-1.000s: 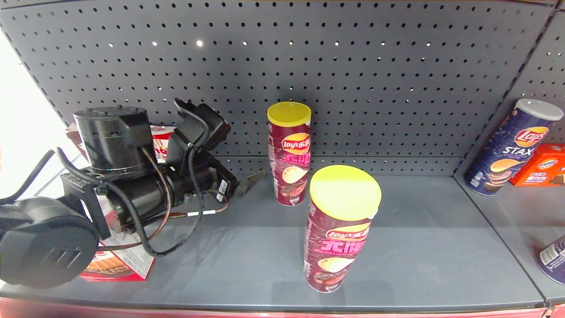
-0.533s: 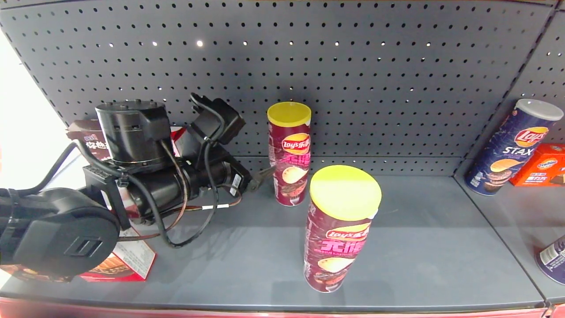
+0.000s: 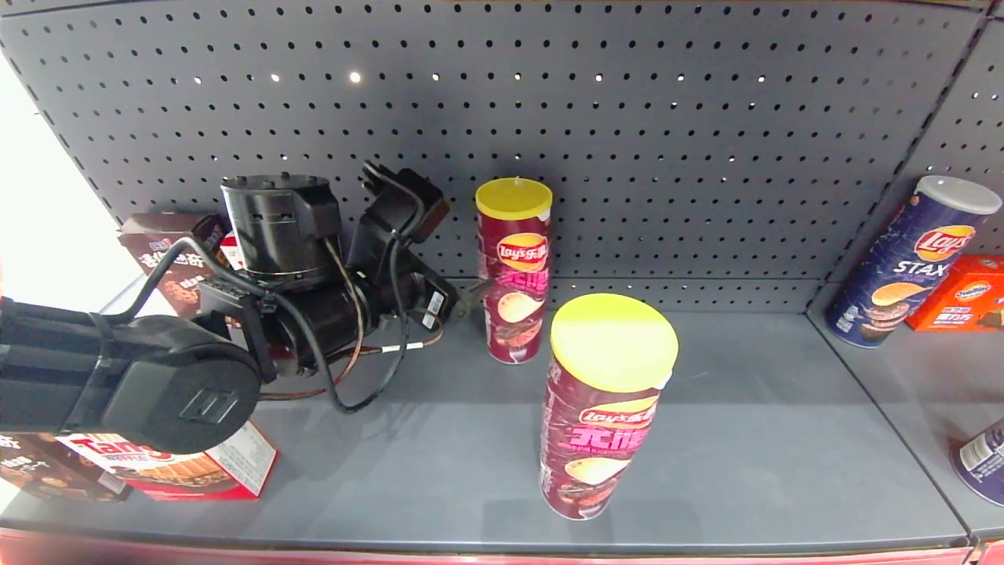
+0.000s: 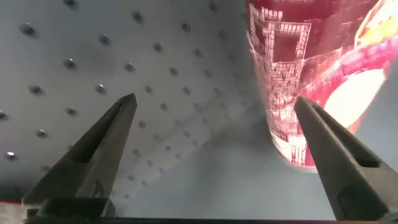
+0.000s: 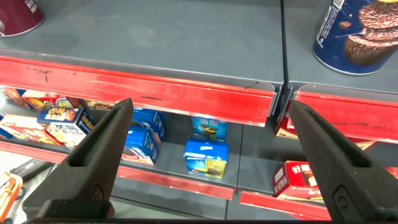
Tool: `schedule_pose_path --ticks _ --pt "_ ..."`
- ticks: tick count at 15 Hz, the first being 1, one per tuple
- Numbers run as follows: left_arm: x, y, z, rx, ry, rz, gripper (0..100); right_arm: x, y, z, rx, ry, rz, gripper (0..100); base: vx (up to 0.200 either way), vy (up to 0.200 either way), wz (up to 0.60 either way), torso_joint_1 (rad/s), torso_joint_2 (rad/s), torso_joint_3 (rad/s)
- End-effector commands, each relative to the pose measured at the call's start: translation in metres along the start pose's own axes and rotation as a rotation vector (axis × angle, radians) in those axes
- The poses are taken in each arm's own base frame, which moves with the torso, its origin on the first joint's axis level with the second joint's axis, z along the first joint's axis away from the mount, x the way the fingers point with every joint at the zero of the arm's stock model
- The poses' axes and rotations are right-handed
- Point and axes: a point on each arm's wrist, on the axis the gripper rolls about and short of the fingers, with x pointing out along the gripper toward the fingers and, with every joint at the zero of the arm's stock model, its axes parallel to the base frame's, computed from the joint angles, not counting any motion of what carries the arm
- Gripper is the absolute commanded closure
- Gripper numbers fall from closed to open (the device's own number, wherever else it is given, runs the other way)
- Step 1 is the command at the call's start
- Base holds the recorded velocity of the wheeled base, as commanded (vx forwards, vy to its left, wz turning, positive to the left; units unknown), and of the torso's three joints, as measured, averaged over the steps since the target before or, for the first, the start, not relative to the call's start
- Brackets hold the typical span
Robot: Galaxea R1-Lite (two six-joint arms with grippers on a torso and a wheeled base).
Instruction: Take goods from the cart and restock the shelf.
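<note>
My left gripper (image 4: 216, 102) was open, jaws spread wide, low over shelf (image 3: 745, 439), close to pegboard back (image 3: 627, 118). Rear chips can (image 3: 514, 271) stood upright just beside one finger, not clasped; contact unclear. Front chips can (image 3: 600, 408) stood upright farther off, toward shelf's front. My right gripper (image 5: 211, 104) was open, empty, before red shelf edge (image 5: 155, 90).

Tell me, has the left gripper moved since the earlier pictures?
Yes: the left gripper has advanced rightward along the shelf, up to the rear chip can.
</note>
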Motion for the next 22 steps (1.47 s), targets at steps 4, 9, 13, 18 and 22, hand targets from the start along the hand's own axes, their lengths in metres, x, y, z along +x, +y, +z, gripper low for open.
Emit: schedule_pose_path --ticks 4,9,13,18,22 --pt "0.014 0.000 -0.005 0.000 0.019 0.023 0 0.000 0.000 0.000 0.000 0.002 0.000 0 0.000 0.000 0.00 0.000 0.00 0.000" --pt "0.015 0.001 -0.007 0.004 0.044 0.084 0 0.000 0.000 0.000 0.000 0.002 0.000 0 0.000 0.000 0.00 0.000 0.00 0.000" --pt "0.014 0.005 -0.009 0.007 0.063 0.125 0 0.000 0.000 0.000 0.000 0.002 0.000 0 0.000 0.000 0.00 0.000 0.00 0.000" --pt "0.022 -0.001 -0.027 0.010 0.122 0.114 0 0.000 0.000 0.000 0.000 0.002 0.000 0 0.000 0.000 0.00 0.000 0.00 0.000" --pt "0.038 -0.008 -0.043 0.004 0.159 0.097 0 0.000 0.000 0.000 0.000 0.002 0.002 0 0.000 0.000 0.00 0.000 0.00 0.000"
